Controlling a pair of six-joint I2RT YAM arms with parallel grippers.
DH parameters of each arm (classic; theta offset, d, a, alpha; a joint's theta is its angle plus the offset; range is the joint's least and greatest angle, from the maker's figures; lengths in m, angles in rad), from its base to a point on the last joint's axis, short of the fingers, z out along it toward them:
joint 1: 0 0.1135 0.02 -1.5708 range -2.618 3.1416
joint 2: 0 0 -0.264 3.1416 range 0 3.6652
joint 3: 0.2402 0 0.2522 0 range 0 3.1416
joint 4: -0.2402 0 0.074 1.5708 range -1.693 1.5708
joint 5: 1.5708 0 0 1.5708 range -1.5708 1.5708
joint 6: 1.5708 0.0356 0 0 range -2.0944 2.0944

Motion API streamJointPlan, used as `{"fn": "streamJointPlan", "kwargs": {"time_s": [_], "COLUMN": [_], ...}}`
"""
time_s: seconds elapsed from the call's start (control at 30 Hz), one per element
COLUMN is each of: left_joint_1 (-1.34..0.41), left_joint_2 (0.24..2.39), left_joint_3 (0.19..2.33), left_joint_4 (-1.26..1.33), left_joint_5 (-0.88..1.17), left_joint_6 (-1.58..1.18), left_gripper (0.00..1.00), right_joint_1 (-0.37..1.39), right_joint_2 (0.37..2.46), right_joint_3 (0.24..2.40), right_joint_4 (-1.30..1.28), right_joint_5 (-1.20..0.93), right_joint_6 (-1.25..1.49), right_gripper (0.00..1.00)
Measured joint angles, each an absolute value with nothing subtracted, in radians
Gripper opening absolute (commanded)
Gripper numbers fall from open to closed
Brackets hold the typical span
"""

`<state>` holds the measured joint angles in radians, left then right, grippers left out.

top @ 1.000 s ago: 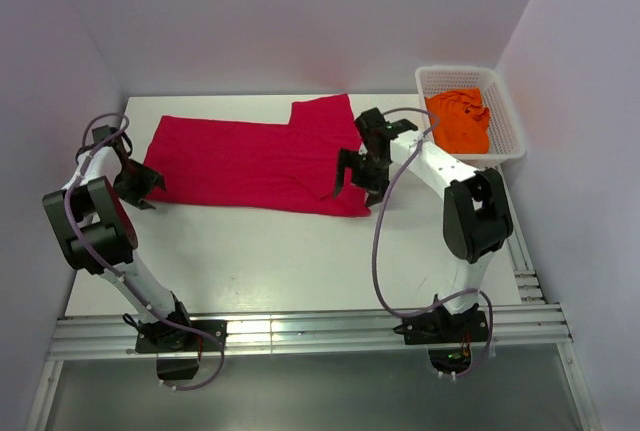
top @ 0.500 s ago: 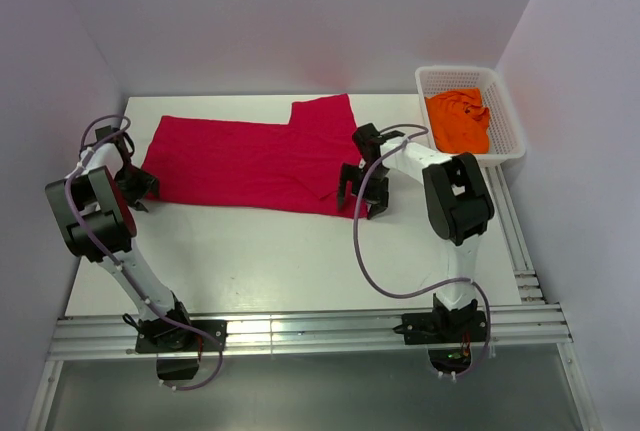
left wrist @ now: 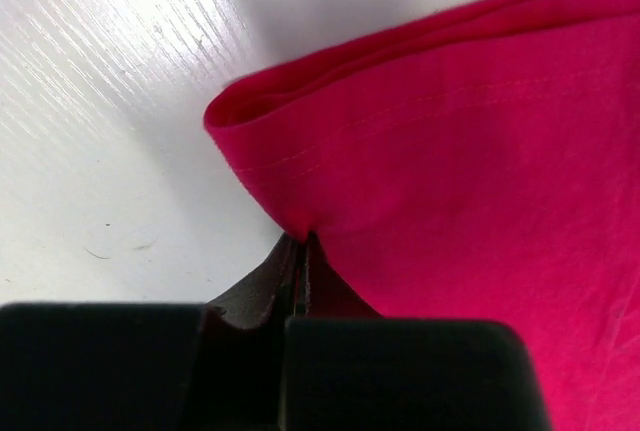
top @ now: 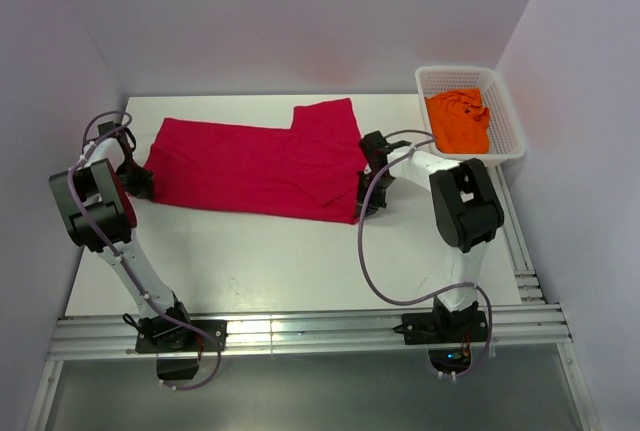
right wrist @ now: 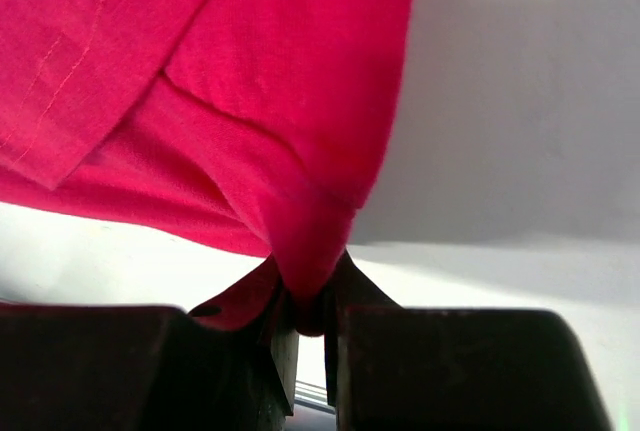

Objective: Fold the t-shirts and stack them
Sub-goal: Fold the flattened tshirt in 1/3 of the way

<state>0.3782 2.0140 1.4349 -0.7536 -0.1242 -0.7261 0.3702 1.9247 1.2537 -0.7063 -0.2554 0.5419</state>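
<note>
The crimson red t-shirt (top: 250, 163) lies spread flat across the back half of the white table (top: 250, 261). My left gripper (top: 138, 181) sits at its near left corner. In the left wrist view the left gripper (left wrist: 302, 243) is shut on the hem of the red cloth (left wrist: 470, 151). At the shirt's near right corner my right gripper (top: 367, 195) pinches a bunched fold. The right wrist view shows the right gripper (right wrist: 310, 296) shut on that red cloth (right wrist: 270, 101). The orange t-shirt (top: 458, 121) lies crumpled in the basket.
A white plastic mesh basket (top: 508, 116) stands at the back right corner of the table. Walls close in the table at the left, back and right. An aluminium rail (top: 300, 331) runs along the near edge by the arm bases.
Both grippers have closed on the red shirt's near corners. The right gripper slid right to the shirt's edge, and the left moved in against the left hem.
</note>
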Motion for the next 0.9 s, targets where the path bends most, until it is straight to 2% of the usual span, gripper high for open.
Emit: {"fn": "streamJointPlan", "kwargs": {"time_s": [0.17, 0.27, 0.37, 0.43, 0.5, 0.53, 0.57, 0.6, 0.63, 0.7, 0.9], "left_joint_1": [0.378, 0.372, 0.367, 0.367, 0.367, 0.367, 0.367, 0.368, 0.368, 0.37, 0.372], "left_joint_2": [1.977, 1.909, 1.816, 1.74, 1.66, 1.623, 1.589, 1.549, 1.516, 1.454, 1.4], "left_joint_3": [1.392, 1.303, 1.2, 1.136, 1.086, 1.066, 1.048, 1.027, 1.012, 0.988, 0.969], "left_joint_4": [-0.752, -0.795, -0.843, -0.872, -0.901, -0.912, -0.919, -0.926, -0.933, -0.948, -0.953], "left_joint_5": [-0.103, -0.07, -0.04, -0.026, -0.016, -0.012, -0.009, -0.001, 0.004, 0.012, 0.024], "left_joint_6": [-0.751, -0.766, -0.772, -0.772, -0.768, -0.767, -0.764, -0.757, -0.756, -0.752, -0.744], "left_gripper": [0.0, 0.0, 0.01, 0.05, 0.17, 0.25, 0.42, 0.49, 0.53, 0.56, 0.5], "right_joint_1": [0.342, 0.307, 0.277, 0.27, 0.27, 0.27, 0.27, 0.27, 0.27, 0.27, 0.271], "right_joint_2": [1.874, 1.835, 1.793, 1.765, 1.741, 1.729, 1.72, 1.705, 1.689, 1.657, 1.64], "right_joint_3": [1.195, 1.156, 1.123, 1.103, 1.088, 1.084, 1.081, 1.08, 1.08, 1.086, 1.269], "right_joint_4": [-0.73, -0.756, -0.807, -0.838, -0.866, -0.883, -0.894, -0.911, -0.926, -0.955, -1.042], "right_joint_5": [-0.222, -0.188, -0.137, -0.112, -0.097, -0.091, -0.087, -0.073, -0.062, -0.048, -0.033], "right_joint_6": [0.53, 0.53, 0.533, 0.536, 0.543, 0.549, 0.556, 0.564, 0.564, 0.561, 0.559], "right_gripper": [0.05, 0.0, 0.0, 0.01, 0.21, 0.36, 0.69, 0.81, 0.85, 0.86, 0.83]}}
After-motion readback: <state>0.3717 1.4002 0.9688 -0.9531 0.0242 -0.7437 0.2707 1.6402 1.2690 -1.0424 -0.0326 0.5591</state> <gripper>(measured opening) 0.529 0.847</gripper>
